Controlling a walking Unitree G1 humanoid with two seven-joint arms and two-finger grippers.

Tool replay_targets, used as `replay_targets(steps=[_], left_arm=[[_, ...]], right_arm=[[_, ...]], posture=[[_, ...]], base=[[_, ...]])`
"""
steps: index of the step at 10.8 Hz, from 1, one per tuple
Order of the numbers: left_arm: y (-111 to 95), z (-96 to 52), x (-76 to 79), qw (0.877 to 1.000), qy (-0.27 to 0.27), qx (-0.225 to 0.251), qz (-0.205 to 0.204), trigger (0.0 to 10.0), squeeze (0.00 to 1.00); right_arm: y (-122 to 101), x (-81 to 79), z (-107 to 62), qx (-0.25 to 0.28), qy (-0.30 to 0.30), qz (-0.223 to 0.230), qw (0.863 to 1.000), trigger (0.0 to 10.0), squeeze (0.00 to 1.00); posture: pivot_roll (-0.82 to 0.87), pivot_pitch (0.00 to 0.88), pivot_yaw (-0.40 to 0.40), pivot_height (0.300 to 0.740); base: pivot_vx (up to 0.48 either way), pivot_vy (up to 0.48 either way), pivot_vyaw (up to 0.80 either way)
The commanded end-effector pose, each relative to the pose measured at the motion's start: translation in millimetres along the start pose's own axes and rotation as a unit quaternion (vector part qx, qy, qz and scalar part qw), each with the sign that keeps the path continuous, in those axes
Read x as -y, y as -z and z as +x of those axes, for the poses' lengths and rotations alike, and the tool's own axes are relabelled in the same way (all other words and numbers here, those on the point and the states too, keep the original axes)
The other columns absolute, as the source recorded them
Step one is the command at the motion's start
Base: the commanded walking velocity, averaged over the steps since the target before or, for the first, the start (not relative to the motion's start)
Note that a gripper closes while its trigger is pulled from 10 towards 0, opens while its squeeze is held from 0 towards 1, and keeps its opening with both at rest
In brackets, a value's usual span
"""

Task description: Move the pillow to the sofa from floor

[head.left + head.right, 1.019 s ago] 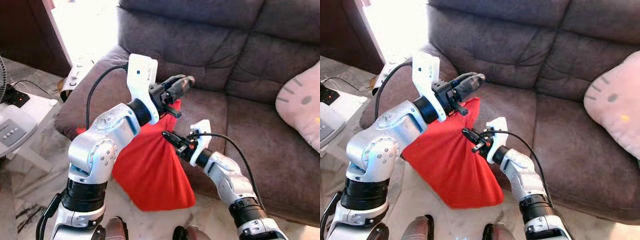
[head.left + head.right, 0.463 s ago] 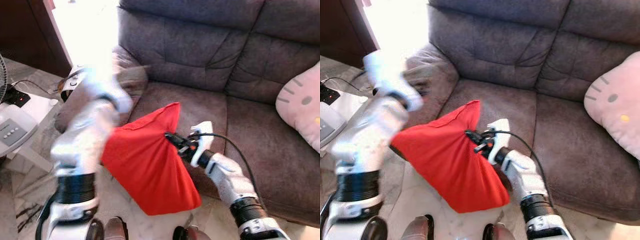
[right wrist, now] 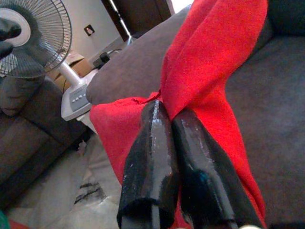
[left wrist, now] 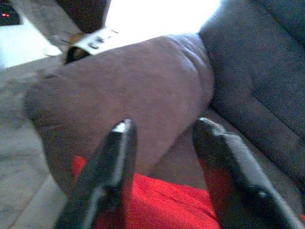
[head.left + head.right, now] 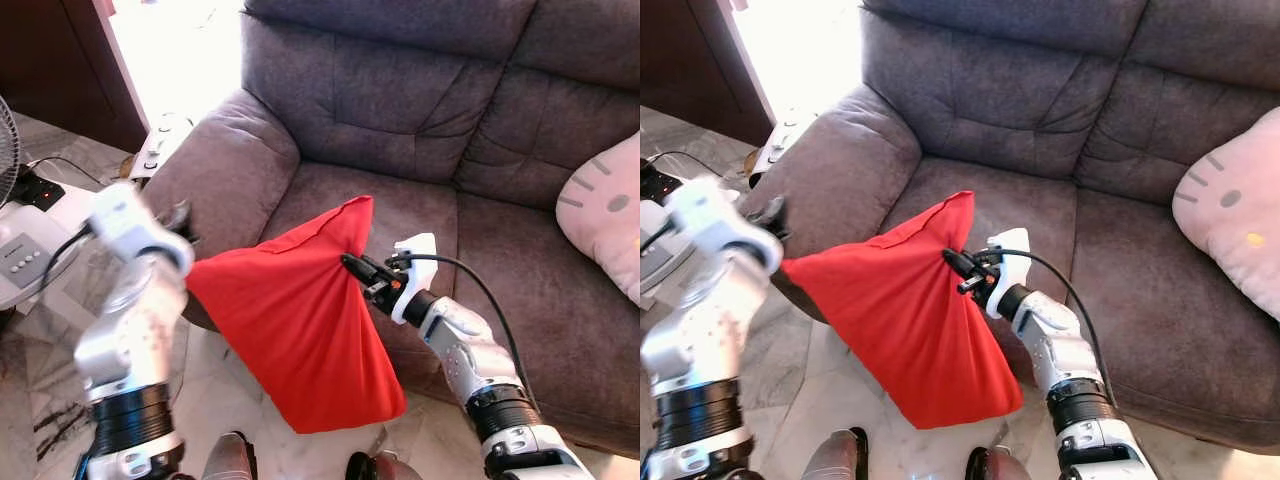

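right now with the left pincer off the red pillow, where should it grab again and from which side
Best bet is the corner of the red pillow nearest the sofa armrest, approached from the robot's left. The right pincer pinches the cloth on the right side, so the pillow hangs stretched toward that corner, which sticks out free near the open left pincer. A hold there likely spreads the weight.

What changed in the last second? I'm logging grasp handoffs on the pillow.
The left gripper let go of the pillow and swung down toward the sofa armrest, jaws open. The freed corner stands up. The right gripper stays clamped on the cloth; the pink cushion is unmoved.
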State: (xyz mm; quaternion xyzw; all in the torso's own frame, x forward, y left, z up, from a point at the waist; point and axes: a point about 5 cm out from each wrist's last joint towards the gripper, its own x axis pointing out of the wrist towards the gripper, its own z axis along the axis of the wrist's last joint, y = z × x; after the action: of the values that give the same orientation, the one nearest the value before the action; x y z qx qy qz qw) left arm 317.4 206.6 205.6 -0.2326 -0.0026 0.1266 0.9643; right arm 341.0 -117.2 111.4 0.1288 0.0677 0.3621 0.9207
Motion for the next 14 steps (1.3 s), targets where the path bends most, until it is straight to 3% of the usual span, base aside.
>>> replay_targets(steps=[1, 2, 4, 6, 7, 8, 9, 11, 14], left_arm=[[5, 0.0, -21.7, 0.999, -0.042, -0.010, -0.026, 10.0, 1.00], [10, -2.2, -45.1, 0.993, -0.091, -0.023, -0.067, 10.0, 1.00], [21, -10.1, -77.2, 0.979, -0.148, -0.051, -0.134, 10.0, 1.00], [38, -12.6, -82.8, 0.974, -0.135, -0.085, -0.159, 10.0, 1.00], [43, -10.5, -73.1, 0.979, -0.082, -0.093, -0.165, 10.0, 0.00], [48, -8.6, -55.9, 0.977, 0.007, -0.103, -0.187, 10.0, 0.00], [57, -6.1, -59.3, 0.978, -0.001, -0.110, -0.177, 10.0, 0.00], [68, -2.4, -83.1, 0.968, -0.075, -0.102, -0.218, 10.0, 0.00], [67, 0.3, -95.1, 0.963, -0.094, -0.073, -0.243, 10.0, 0.00]], right_arm=[[-42, 0.3, 4.5, 0.078, -0.006, -0.032, 0.996, 0.0, 0.00], [-48, 2.8, 4.1, 0.086, -0.001, -0.033, 0.996, 0.0, 0.00], [-49, 3.5, 4.1, 0.085, -0.003, -0.037, 0.996, 0.0, 0.00], [-56, 0.5, 6.0, 0.092, -0.010, -0.038, 0.995, 0.0, 0.00], [-60, -2.1, 7.0, 0.099, -0.017, -0.039, 0.994, 0.0, 0.00], [-62, -4.6, 7.6, 0.101, -0.026, -0.037, 0.994, 0.0, 0.00], [-62, -5.4, 7.7, 0.103, -0.027, -0.039, 0.994, 0.0, 0.00], [-73, -5.8, 6.8, 0.119, -0.029, -0.035, 0.992, 0.0, 0.00], [-94, -12.1, 2.7, 0.149, -0.055, -0.033, 0.987, 0.0, 0.00]], posture=[[0.17, 0.203, -0.069, 0.703], [0.17, 0.202, -0.067, 0.703], [0.17, 0.205, -0.067, 0.703], [0.17, 0.200, -0.064, 0.703], [0.17, 0.195, -0.065, 0.703], [0.17, 0.190, -0.064, 0.703], [0.17, 0.183, -0.058, 0.703], [0.16, 0.178, -0.053, 0.703], [0.15, 0.172, -0.053, 0.703]], base=[[0.000, 0.000, 0.00], [0.000, 0.000, 0.00], [0.000, 0.000, 0.00], [0.000, 0.000, 0.00], [0.000, 0.000, 0.00], [0.000, 0.000, 0.00], [0.000, 0.000, 0.00], [0.000, 0.000, 0.00], [0.000, 0.000, 0.00]])
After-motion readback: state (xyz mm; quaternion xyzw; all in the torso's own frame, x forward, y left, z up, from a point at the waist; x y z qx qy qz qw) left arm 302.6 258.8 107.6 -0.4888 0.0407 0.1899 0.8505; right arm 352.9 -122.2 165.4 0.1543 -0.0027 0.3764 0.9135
